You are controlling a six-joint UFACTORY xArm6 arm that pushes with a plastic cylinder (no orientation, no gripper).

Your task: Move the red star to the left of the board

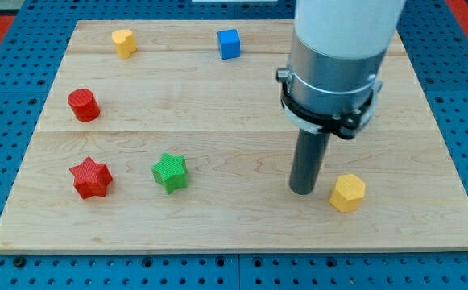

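The red star [89, 178] lies on the wooden board [234, 217] at the lower left, close to the left edge. The green star [170, 171] sits just to its right. My tip [302, 192] rests on the board at the lower right, just left of the yellow hexagon [347, 192] and far to the right of the red star. The green star lies between my tip and the red star.
A red cylinder [83, 105] stands above the red star near the left edge. A yellow block [123, 42] is at the top left and a blue cube [229, 43] at the top middle. The arm's wide grey body hangs over the upper right.
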